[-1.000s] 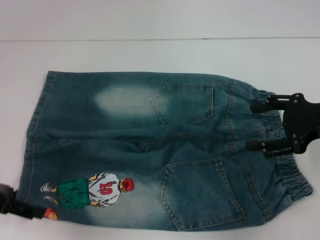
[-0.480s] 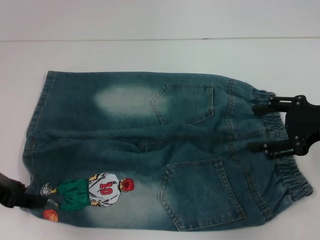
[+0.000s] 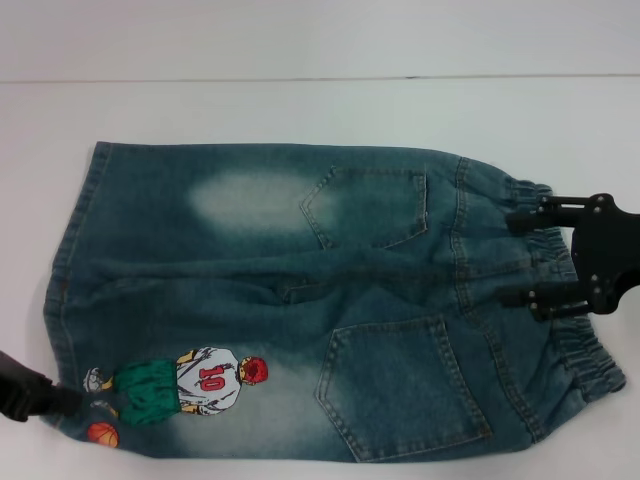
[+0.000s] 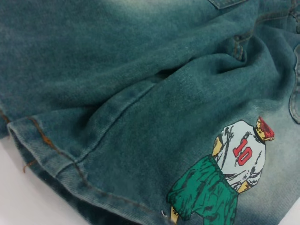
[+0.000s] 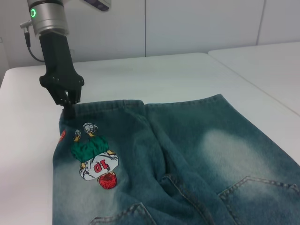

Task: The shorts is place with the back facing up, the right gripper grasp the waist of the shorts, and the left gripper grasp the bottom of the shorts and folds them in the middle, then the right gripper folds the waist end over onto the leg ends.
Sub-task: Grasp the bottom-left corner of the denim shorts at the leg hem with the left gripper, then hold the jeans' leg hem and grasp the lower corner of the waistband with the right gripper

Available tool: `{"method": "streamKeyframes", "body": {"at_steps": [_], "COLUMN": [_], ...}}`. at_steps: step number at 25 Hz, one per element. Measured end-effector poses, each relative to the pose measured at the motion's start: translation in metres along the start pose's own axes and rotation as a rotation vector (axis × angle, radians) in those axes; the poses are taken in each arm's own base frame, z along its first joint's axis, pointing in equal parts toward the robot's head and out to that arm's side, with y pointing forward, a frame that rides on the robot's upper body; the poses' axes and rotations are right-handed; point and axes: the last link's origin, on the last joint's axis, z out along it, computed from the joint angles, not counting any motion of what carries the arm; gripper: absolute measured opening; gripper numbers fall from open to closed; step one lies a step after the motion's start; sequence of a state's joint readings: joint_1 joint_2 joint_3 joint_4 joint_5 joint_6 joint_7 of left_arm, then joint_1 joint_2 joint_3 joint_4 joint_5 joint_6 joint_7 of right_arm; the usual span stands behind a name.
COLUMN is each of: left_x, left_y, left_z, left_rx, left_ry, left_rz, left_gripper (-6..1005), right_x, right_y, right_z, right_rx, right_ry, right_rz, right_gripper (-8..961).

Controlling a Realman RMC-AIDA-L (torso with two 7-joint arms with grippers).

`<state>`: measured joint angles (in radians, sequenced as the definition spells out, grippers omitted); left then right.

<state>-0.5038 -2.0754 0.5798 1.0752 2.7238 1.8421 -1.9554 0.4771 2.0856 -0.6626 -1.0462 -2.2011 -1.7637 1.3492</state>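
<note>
The shorts (image 3: 300, 300) lie flat, back up, on the white table (image 3: 300, 110). The waist (image 3: 590, 350) is at the right and the leg ends (image 3: 70, 250) at the left. My right gripper (image 3: 520, 257) is open, its two prongs lying over the gathered waist, one on each side of its middle. My left gripper (image 3: 68, 402) touches the near leg hem beside the cartoon player (image 3: 190, 380) and the orange ball (image 3: 101, 433). In the right wrist view the left gripper (image 5: 69, 108) points down onto the hem corner (image 5: 77, 107). The left wrist view shows the hem (image 4: 47, 145) and the print.
White table surface surrounds the shorts, with a seam line (image 3: 320, 78) running across the far side. A second white table (image 5: 272, 70) stands beyond, in the right wrist view.
My left gripper has been closing at the near leg hem. My right gripper has shifted slightly towards the waist's edge. The shorts have not moved, except for the near leg hem, which has been pushed in slightly.
</note>
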Motion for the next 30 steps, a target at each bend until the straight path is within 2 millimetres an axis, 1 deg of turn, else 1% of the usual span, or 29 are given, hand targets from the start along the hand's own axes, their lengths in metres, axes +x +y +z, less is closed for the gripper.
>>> {"method": "streamKeyframes", "body": {"at_steps": [6, 8, 11, 15, 16, 17, 18, 19, 21, 22, 30], "left_x": [0.003, 0.003, 0.005, 0.006, 0.006, 0.006, 0.006, 0.007, 0.007, 0.007, 0.006], "left_y": [0.001, 0.002, 0.002, 0.004, 0.004, 0.004, 0.004, 0.005, 0.005, 0.005, 0.003], "left_z": [0.001, 0.002, 0.003, 0.006, 0.006, 0.007, 0.007, 0.007, 0.008, 0.008, 0.008], "left_rx": [-0.003, -0.004, -0.003, -0.005, -0.005, -0.005, -0.006, -0.005, -0.005, -0.003, 0.009], "left_ry": [-0.009, -0.011, -0.018, -0.034, -0.037, -0.039, -0.042, -0.045, -0.049, -0.05, -0.048], "left_rz": [0.014, 0.019, 0.029, 0.044, 0.048, 0.05, 0.053, 0.056, 0.06, 0.062, 0.067], "left_gripper": [1, 1, 0, 0, 0, 0, 0, 0, 0, 0, 0], "right_x": [0.002, 0.002, 0.001, -0.003, -0.006, -0.009, -0.009, -0.01, -0.01, -0.007, -0.002], "right_y": [0.001, 0.001, -0.004, -0.01, -0.01, -0.01, -0.01, -0.01, -0.011, -0.012, -0.006], "right_z": [-0.001, -0.002, -0.011, -0.029, -0.032, -0.037, -0.037, -0.037, -0.038, -0.037, -0.029], "right_rx": [0.001, 0.005, 0.035, 0.073, 0.068, 0.047, 0.047, 0.04, 0.039, 0.045, 0.034], "right_ry": [0.003, 0.012, 0.076, 0.242, 0.282, 0.358, 0.358, 0.394, 0.479, 0.562, 0.689], "right_rz": [0.022, 0.045, 0.101, 0.183, 0.199, 0.243, 0.243, 0.262, 0.303, 0.342, 0.417], "right_gripper": [834, 832, 830, 827, 826, 825, 825, 824, 822, 822, 815]}}
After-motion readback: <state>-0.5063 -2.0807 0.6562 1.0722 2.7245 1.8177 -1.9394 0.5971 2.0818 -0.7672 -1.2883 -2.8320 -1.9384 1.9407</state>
